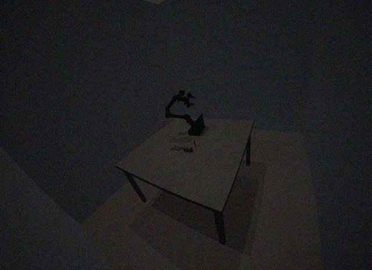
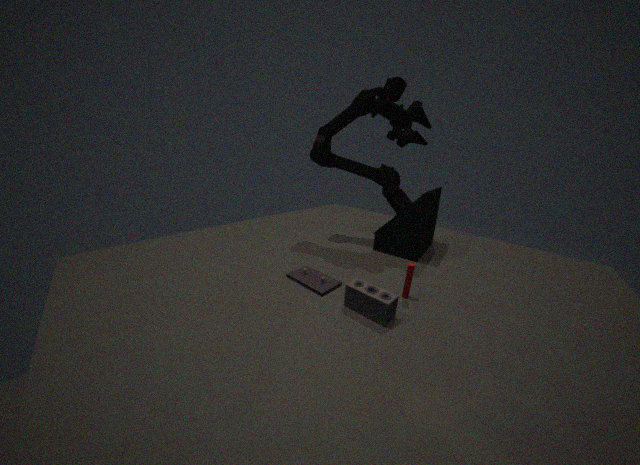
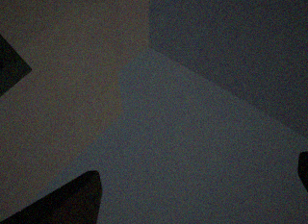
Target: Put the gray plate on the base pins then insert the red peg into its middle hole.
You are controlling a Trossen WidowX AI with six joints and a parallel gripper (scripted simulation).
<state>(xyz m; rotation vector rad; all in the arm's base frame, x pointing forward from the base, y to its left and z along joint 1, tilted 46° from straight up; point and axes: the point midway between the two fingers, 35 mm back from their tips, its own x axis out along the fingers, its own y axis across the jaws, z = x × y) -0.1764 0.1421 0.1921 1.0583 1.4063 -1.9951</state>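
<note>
The gray plate [image 1: 188,150] [image 2: 369,303] is a block with three holes in its top. It stands on the table beside the base, not on it. The base [image 1: 176,148] [image 2: 313,282] is a thin flat slab with two short upright pins. The red peg [image 1: 194,143] [image 2: 408,281] stands upright on the table, just behind and to the right of the plate in the exterior view. My gripper [image 1: 193,100] [image 2: 429,135] [image 3: 199,173] is open and empty, high above the table and far from all three. The wrist view shows none of them.
The arm's dark mount [image 1: 197,126] [image 2: 408,233] stands on the table [image 1: 180,174] [image 2: 232,346] behind the objects. The arm arches up over the table. The scene is dim, and a dark corner [image 3: 12,67] shows at the wrist view's left edge.
</note>
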